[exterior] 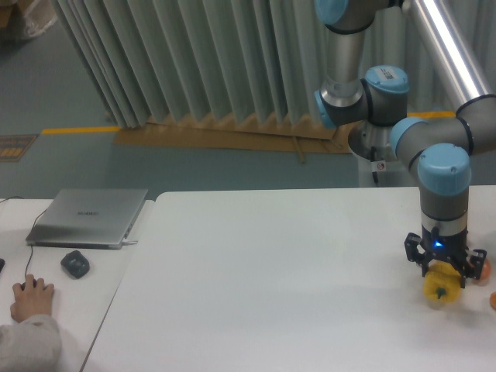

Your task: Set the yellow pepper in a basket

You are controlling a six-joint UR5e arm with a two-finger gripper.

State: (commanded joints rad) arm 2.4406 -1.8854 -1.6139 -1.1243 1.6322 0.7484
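The yellow pepper (440,290) sits on the white table (271,287) near the right edge, its small green stem facing the camera. My gripper (444,271) points straight down over it. The black fingers hug the pepper's top on both sides and look shut on it. The pepper's upper part is hidden by the gripper. No basket is in view.
Two small orange things lie by the right edge, one just right of the gripper (486,268) and one lower (493,299). On a second table to the left are a closed laptop (87,217), a dark mouse (75,264) and a person's hand (31,298).
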